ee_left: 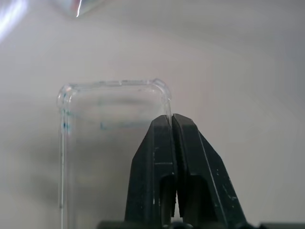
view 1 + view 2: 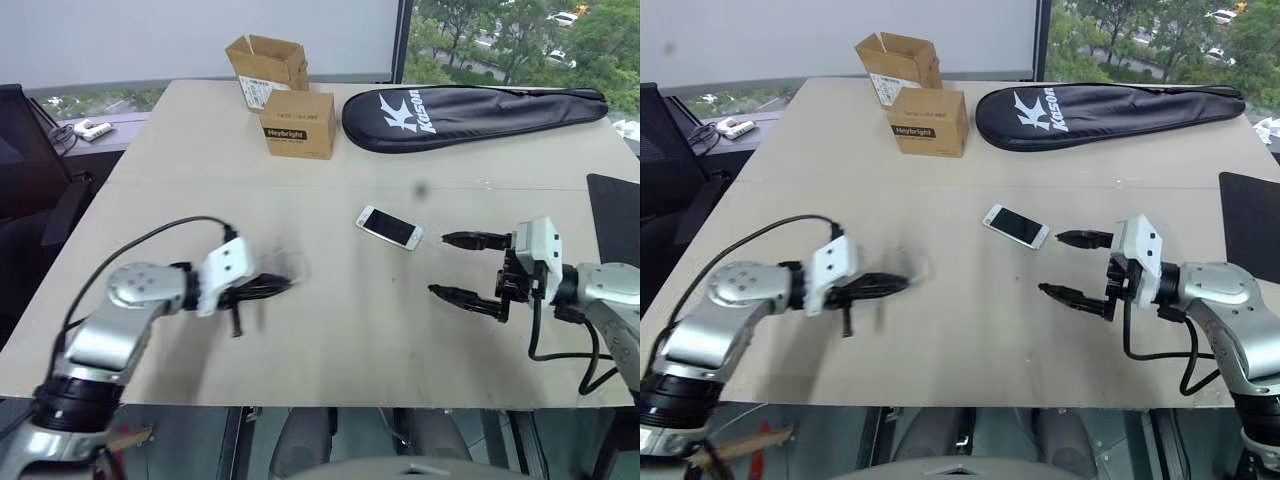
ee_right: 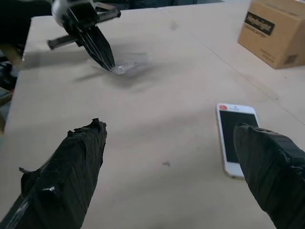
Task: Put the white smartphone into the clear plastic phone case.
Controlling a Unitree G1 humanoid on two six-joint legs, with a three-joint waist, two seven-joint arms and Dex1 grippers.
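Clearly the risk is the case slipping from my left gripper (image 2: 275, 287).
Head view: it pinches the clear plastic phone case (image 2: 285, 268) by one edge; the right gripper (image 2: 462, 266) gapes wide, empty, just beside the white smartphone (image 2: 389, 227) on the table (image 2: 330, 340); open cardboard box (image 2: 266, 58), contents hidden. Left wrist: fingers (image 1: 157, 157) clamp the empty case's rim. Right wrist: the phone lies near one fingertip (image 3: 267, 157), which could nudge it.
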